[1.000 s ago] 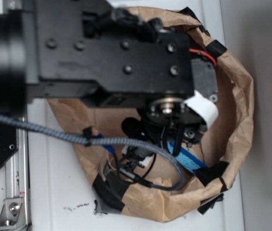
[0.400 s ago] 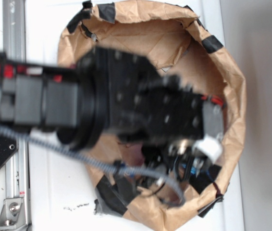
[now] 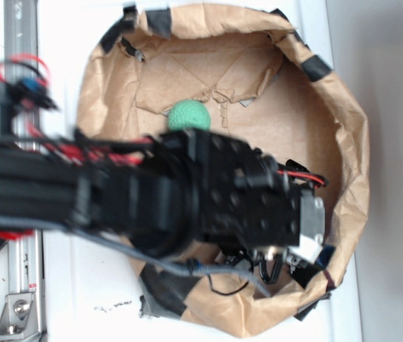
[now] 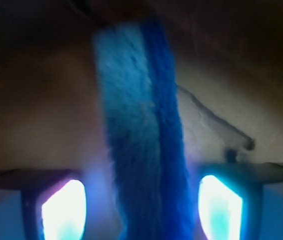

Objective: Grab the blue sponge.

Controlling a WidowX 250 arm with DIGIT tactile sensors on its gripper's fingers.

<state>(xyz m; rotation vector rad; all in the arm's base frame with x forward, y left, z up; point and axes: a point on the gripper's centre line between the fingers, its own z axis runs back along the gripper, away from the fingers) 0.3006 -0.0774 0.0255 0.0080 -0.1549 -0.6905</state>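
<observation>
In the wrist view the blue sponge [image 4: 136, 115] stands on edge close to the camera, light blue on its left and darker blue on its right. It runs down between the two glowing fingers [image 4: 64, 207] of my gripper [image 4: 141, 212]. The gripper is open, with a gap showing on each side of the sponge. In the exterior view the gripper [image 3: 281, 262] is low inside the brown paper bag [image 3: 351, 142], near its front right wall. There the arm and gripper hide the sponge.
A round green ball [image 3: 189, 115] lies on the bag's floor behind the arm. The crumpled bag walls, patched with black tape [image 3: 317, 68], ring the gripper closely at the front right. A metal rail [image 3: 22, 285] runs along the left.
The arm has swung toward the bag's front right, uncovering the green ball. The sponge, visible in the exterior view a second ago, is now hidden under the gripper.
</observation>
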